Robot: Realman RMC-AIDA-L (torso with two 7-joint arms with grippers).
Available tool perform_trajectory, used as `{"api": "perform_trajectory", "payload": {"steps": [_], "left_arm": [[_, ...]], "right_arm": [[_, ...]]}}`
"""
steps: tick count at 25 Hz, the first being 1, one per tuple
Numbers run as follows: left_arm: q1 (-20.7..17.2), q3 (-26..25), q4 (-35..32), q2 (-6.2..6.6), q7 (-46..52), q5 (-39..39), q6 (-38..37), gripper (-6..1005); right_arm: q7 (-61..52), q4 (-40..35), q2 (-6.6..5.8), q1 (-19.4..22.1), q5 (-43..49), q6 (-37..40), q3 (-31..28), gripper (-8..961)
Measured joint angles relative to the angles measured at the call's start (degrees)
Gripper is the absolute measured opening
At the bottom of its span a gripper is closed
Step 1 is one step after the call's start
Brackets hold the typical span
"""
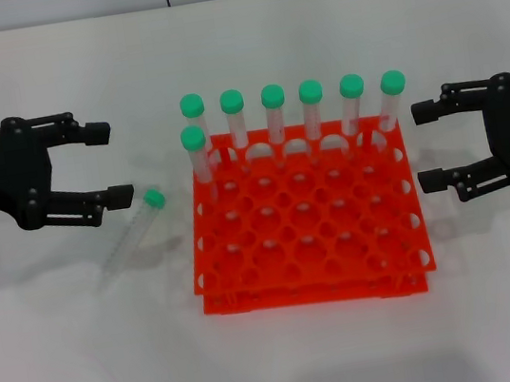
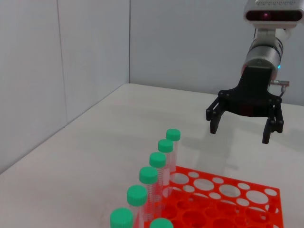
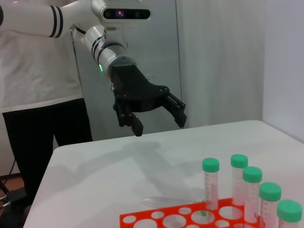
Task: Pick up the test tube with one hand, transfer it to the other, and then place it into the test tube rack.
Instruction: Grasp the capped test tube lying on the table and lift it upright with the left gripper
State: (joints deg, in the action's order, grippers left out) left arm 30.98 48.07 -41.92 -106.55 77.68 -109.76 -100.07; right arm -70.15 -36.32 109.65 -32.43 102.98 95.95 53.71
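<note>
Pickup not yet begun: the tube (image 1: pixel 135 233) lies flat, left of the rack (image 1: pixel 307 231). Left gripper (image 1: pixel 107 165) hovers above it, wide open (right gripper (image 1: pixel 429 146) likewise wide); it must descend next.

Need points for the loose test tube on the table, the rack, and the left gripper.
test tube (image 1: pixel 136 230), head view, on the clear body, lying on the table.
test tube rack (image 1: pixel 304 210), head view, on the orange top plate.
left gripper (image 1: pixel 105 163), head view, midway between the open fingertips.
</note>
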Motion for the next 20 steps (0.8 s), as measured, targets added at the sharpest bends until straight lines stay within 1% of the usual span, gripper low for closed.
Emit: {"api": "perform_trajectory", "payload": {"steps": [14,16,18,19,20], "left_arm": [[0.2,-0.1,-0.1,-0.32,1.2,-0.7,0.5,851],[0.1,-0.7,-0.7,-0.66,1.7,-0.7,1.3,847],[-0.3,-2.0,-2.2,-1.44,2.6,-0.7,2.3,844],[-0.3,-2.0,-2.2,-1.44,2.6,-0.7,2.3,842],[-1.0,-4.0,-3.9,-2.83,3.6,-0.6,3.2,841]], "right_arm": [[0.0,0.0,0.22,0.0,0.1,-0.2,0.0,868],[0.0,0.0,0.21,0.1,0.0,-0.3,-0.1,868],[0.0,0.0,0.18,0.3,-0.1,-0.4,-0.4,868],[0.0,0.0,0.13,0.4,-0.2,-0.4,-0.6,868],[0.0,0.0,0.08,0.6,-0.2,-0.4,-0.8,868]]}}
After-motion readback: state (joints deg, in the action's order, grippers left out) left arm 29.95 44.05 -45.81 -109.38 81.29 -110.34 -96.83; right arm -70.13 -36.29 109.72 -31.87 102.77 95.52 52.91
